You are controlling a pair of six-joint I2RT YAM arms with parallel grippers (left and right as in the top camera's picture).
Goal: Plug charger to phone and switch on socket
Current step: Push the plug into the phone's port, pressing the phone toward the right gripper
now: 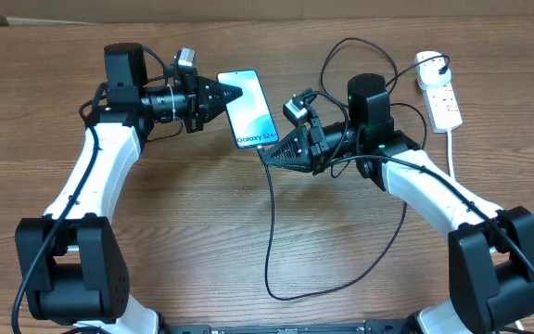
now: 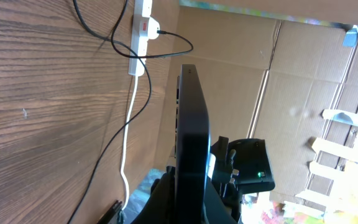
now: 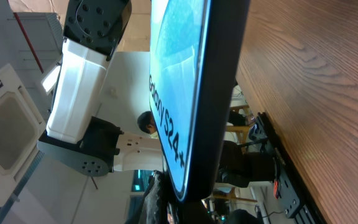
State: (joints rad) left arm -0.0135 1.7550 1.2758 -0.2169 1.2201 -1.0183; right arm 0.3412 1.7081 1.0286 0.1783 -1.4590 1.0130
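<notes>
Black along its edge and teal across the glass, the phone (image 1: pixel 248 107) sits above the middle of the wooden surface (image 1: pixel 202 232). It appears to be lifted clear of the wood, caught between the two arms. The left gripper (image 1: pixel 222 95) has its jaws pressed together on the phone's long side; its wrist view shows the slab edge-on between them. The right gripper (image 1: pixel 269 150) is at the phone's bottom end with its jaws closed. They seem to pinch the end of the charger (image 1: pixel 270 223), since the thin black cable leaves from exactly there, though the connector tip itself is hidden. From there the cable loops loosely over the surface and up to the white plug (image 1: pixel 426 63) in the socket (image 1: pixel 443 97), well apart at the far right. The phone looks light, rigid and slippery, with glass that could crack, so the plain side rails are the place to hold it, clear of the screen. The cable is limp and steers nothing; only the stiff tip can be guided, gripped close behind the connector. The socket's red switch (image 2: pixel 143 26) needs just a short press.
</notes>
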